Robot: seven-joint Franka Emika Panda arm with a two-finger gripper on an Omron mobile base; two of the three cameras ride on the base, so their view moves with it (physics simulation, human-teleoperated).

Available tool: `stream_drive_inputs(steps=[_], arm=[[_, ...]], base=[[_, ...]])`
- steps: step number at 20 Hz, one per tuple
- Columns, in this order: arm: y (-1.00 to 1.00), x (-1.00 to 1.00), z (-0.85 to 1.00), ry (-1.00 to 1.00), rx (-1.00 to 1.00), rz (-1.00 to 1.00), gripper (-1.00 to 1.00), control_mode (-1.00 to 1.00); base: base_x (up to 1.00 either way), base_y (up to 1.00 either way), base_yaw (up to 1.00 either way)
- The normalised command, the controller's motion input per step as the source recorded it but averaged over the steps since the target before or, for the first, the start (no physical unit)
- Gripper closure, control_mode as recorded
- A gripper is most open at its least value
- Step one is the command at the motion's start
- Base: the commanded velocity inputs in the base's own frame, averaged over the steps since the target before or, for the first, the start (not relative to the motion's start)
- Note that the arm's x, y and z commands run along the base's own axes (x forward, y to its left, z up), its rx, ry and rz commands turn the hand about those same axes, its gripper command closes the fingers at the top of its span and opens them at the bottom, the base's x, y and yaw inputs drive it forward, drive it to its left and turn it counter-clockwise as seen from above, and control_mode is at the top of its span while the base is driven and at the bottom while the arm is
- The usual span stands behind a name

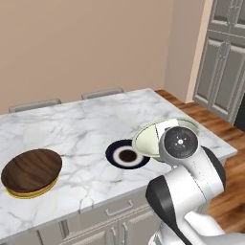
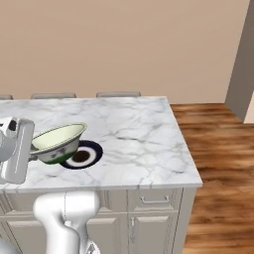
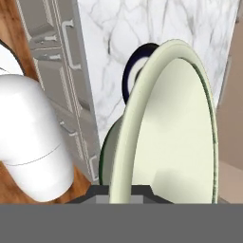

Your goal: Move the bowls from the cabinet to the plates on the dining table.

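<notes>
The pale green-cream bowl (image 1: 149, 139) (image 2: 56, 138) (image 3: 175, 128) hangs tilted just above the dining table (image 1: 91, 125) (image 2: 141, 136), partly over the white plate with the dark rim (image 1: 126, 154) (image 2: 88, 154) (image 3: 134, 71). My gripper (image 3: 121, 192) is shut on the bowl's near rim, its fingertips mostly hidden behind it. The dark brown wood-grain bowl (image 1: 31, 170) rests on the yellow plate (image 1: 29, 194) at the table's left front. The cabinet (image 1: 222, 57) stands at the far right, its doors shut.
Three chair backs (image 1: 34, 104) (image 1: 101, 93) show behind the table's far edge. The table's base has drawers (image 1: 119, 209) (image 2: 154, 199) on my side. Wooden floor (image 2: 218, 149) lies to the right of the table.
</notes>
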Motion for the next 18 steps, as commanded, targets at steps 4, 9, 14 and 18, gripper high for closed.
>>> stream_drive_inputs(steps=[4, 9, 14, 18], arm=[[0.0, 0.0, 0.0, 0.0, 0.0, 0.0, 1.0, 1.0], [0.0, 0.0, 0.0, 0.0, 0.0, 0.0, 1.0, 1.0], [0.0, 0.0, -0.1, 0.0, 0.0, 0.0, 1.0, -1.0], [0.0, 0.0, -0.22, -0.02, 0.03, 0.0, 1.0, -1.0]], base=[[0.0, 0.01, -0.11], [0.0, 0.0, -0.07], [0.0, 0.0, -0.01], [0.0, 0.0, 0.0]])
